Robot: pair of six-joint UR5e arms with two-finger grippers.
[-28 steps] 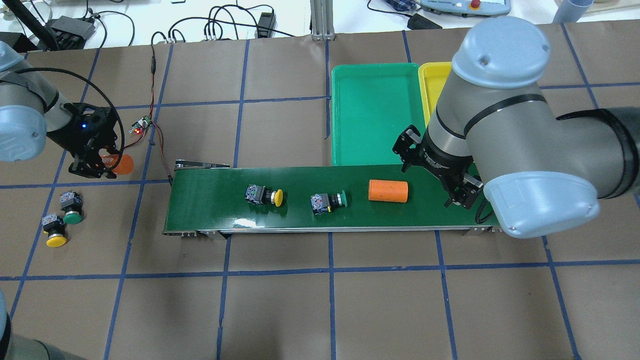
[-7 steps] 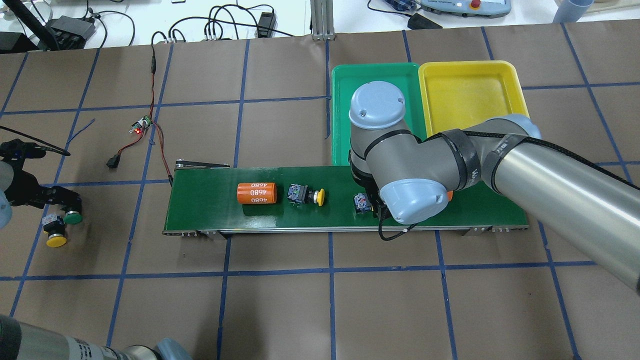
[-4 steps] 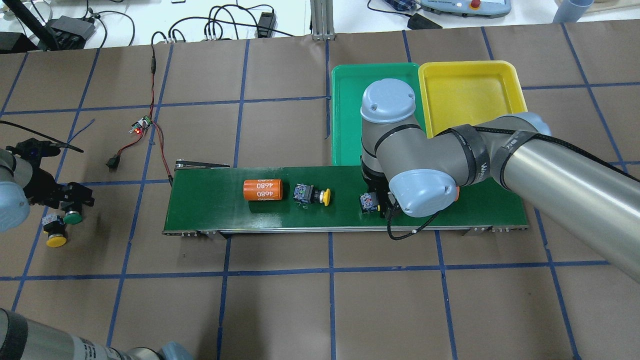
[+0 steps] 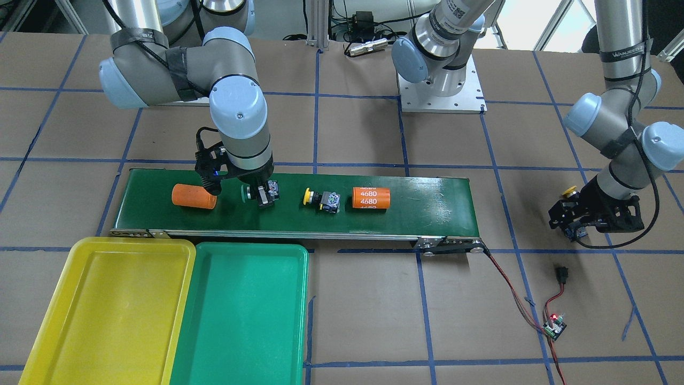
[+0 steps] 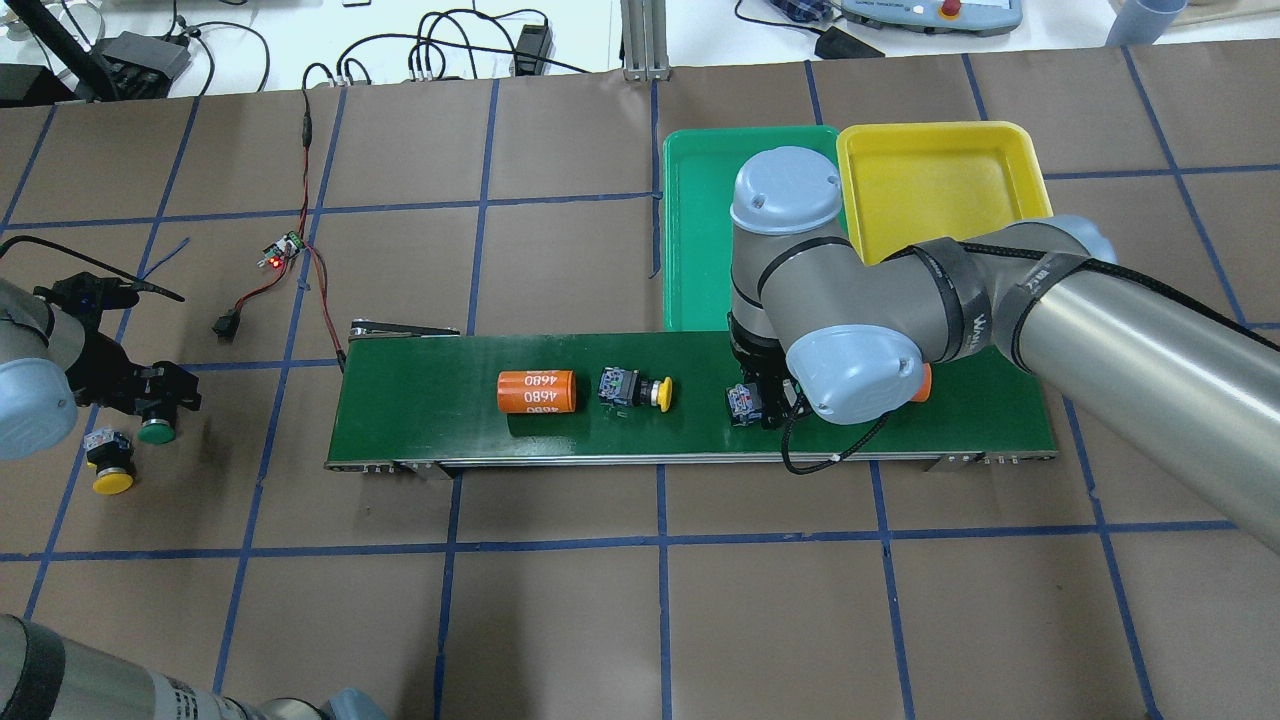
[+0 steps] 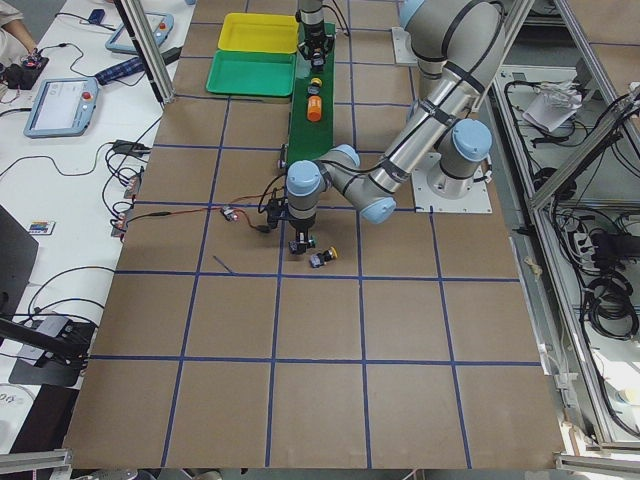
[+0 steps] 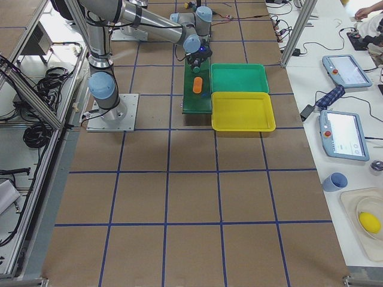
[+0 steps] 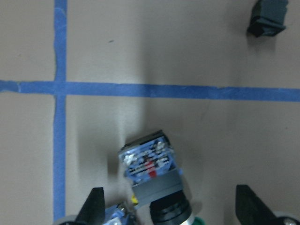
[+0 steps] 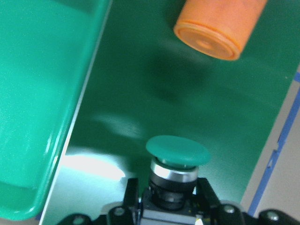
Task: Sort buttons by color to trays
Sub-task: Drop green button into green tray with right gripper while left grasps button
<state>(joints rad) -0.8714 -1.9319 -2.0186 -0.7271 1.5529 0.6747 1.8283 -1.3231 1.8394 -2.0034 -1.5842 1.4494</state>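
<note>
My right gripper (image 4: 260,195) is low on the conveyor belt (image 5: 420,420), shut on a green button (image 9: 177,152) lying on its side; the button's body shows in the overhead view (image 5: 744,403). A yellow button (image 5: 635,389) lies on the belt to its left. My left gripper (image 8: 171,208) is open over the table, its fingers (image 8: 93,208) wide on both sides of a second green button (image 8: 152,166), cap (image 5: 157,432). A second yellow button (image 5: 112,480) lies beside it. The green tray (image 5: 700,230) and yellow tray (image 5: 940,180) stand behind the belt.
An orange cylinder marked 4680 (image 5: 536,391) lies on the belt left of the yellow button. Another orange cylinder (image 4: 193,196) lies at the belt's right end, mostly under my right arm. A small circuit board with wires (image 5: 283,252) lies left of the belt.
The belt has carried the 4680 cylinder and yellow button rightward. My right gripper followed the green button the same way. My left gripper shifted slightly right over the table's green button.
</note>
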